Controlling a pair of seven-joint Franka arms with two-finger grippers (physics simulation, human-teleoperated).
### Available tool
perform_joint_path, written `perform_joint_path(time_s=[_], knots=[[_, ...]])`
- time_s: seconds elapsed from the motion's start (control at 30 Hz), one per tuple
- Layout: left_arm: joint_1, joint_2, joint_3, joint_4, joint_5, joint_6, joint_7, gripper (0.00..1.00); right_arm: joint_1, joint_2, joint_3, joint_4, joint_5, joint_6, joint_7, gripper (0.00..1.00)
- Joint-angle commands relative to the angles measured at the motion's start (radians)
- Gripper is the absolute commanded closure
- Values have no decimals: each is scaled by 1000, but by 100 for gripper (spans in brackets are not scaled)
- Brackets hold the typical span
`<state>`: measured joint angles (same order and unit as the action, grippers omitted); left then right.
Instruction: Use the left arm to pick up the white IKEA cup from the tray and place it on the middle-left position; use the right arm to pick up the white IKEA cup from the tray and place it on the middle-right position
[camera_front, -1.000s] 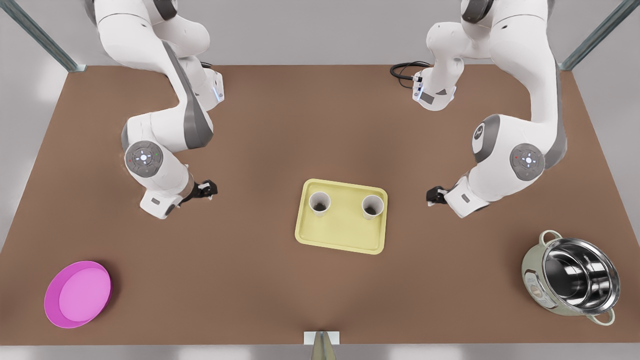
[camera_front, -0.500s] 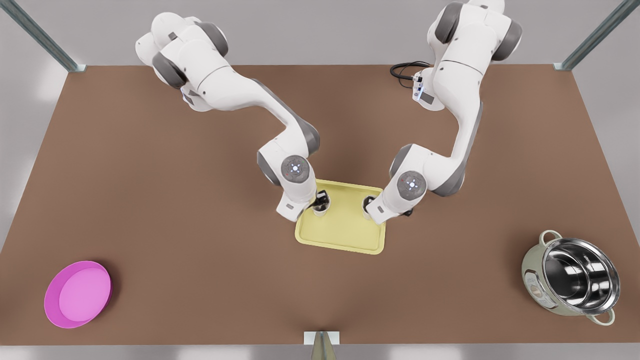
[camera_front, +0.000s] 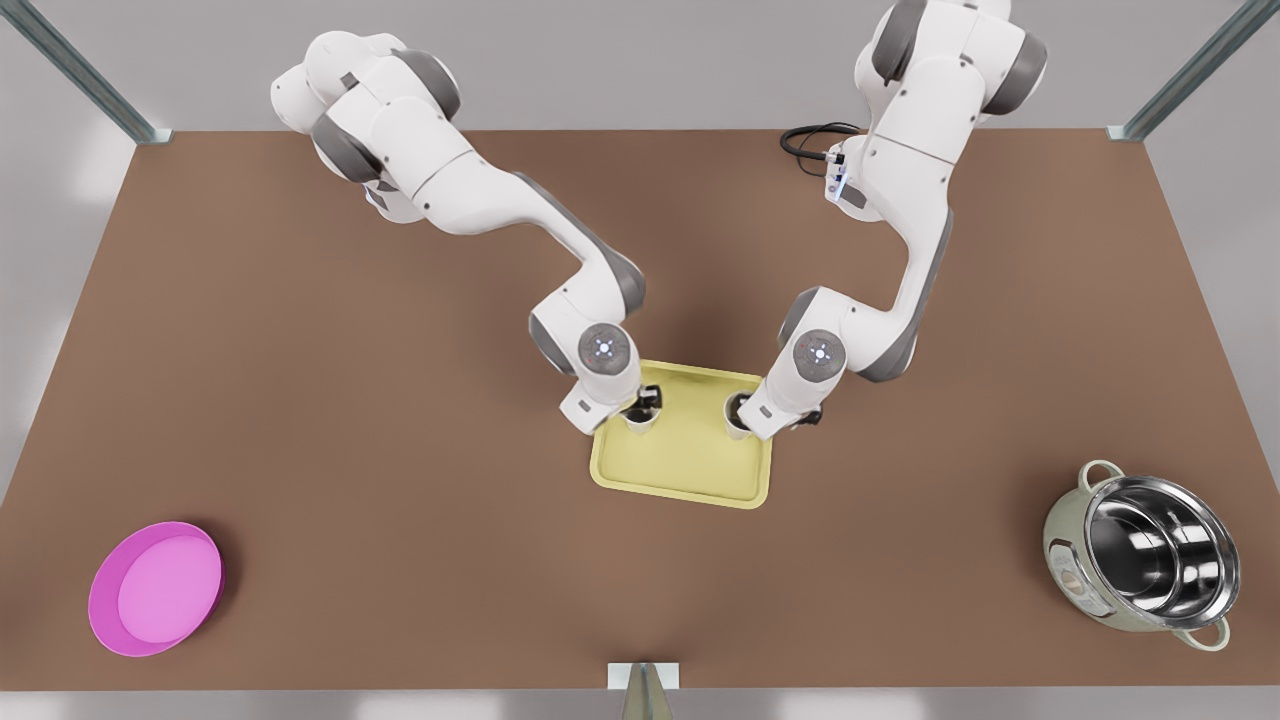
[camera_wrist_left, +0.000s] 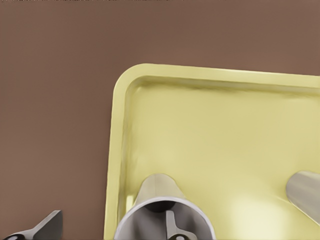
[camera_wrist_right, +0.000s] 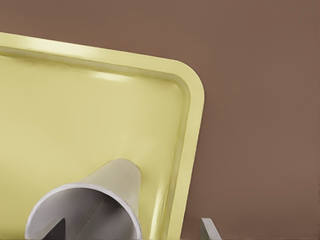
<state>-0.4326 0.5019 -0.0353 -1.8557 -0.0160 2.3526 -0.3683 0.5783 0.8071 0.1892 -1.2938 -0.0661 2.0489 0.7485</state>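
Note:
Two white cups stand upright on the pale yellow tray (camera_front: 690, 470). In the front view, my left gripper (camera_front: 641, 403) hangs over the cup (camera_front: 640, 420) on that view's right, and my right gripper (camera_front: 748, 412) over the other cup (camera_front: 735, 431). In the left wrist view the left gripper (camera_wrist_left: 110, 227) is open, one finger (camera_wrist_left: 171, 225) inside the cup (camera_wrist_left: 160, 192) and the other outside its wall. The right gripper (camera_wrist_right: 134, 227) is open the same way over its cup (camera_wrist_right: 112, 185).
A round pink dish (camera_front: 155, 588) lies at the front view's near left. A steel pot (camera_front: 1145, 560) stands at its near right. A black cable (camera_front: 805, 140) sits by the left arm's base. Bare brown tabletop lies on both sides of the tray.
Both arms swung in from the sides of the table to the tray and came down over the cups. In the last half second they only shifted slightly.

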Motion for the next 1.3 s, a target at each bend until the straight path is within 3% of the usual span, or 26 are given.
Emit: perform_joint_path(time_s=[0.0, 0.23, 0.3, 0.33, 0.43, 0.47, 0.53, 0.77, 0.83, 1.0, 1.23, 1.27], knots=[[0, 4, 0, 1, 4, 57, -89, 0, -1, -3, 1, -15, 0, 31, 140, 0], [-6, 30, 0, 0, 16, 73, -90, 0, 3, 17, 1, -22, -4, 73, 140, 0], [-9, 32, 0, 0, 18, 74, -93, 22, 5, 24, 1, -22, -9, 76, 138, 1], [-9, 30, 0, -3, 18, 70, -90, 24, 5, 24, 1, -22, -9, 76, 138, 11], [-9, 23, 0, -2, 18, 62, -86, 48, 6, 24, -1, -22, -11, 76, 137, 59], [-9, 23, 0, -2, 18, 62, -86, 62, 6, 24, -1, -22, -11, 76, 137, 62], [-9, 21, -2, -2, 18, 60, -90, 75, 6, 24, -1, -22, -9, 76, 138, 67], [2, -16, 3, 43, 14, -27, -93, 79, 8, 24, -1, -22, -9, 76, 141, 70], [3, -28, 51, 50, 13, -29, -61, 80, 6, 20, 1, -22, -8, 74, 144, 70], [294, -48, 69, 49, -1, -41, 413, 80, 2, -14, 1, -22, -3, 69, 150, 70], [360, 33, 72, 50, 4, 142, 468, 80, 9, 9, 3, -32, -12, 76, 149, 75], [362, 43, 72, 52, 1, 158, 468, 80, 9, 9, 3, -32, -24, 76, 149, 80]])
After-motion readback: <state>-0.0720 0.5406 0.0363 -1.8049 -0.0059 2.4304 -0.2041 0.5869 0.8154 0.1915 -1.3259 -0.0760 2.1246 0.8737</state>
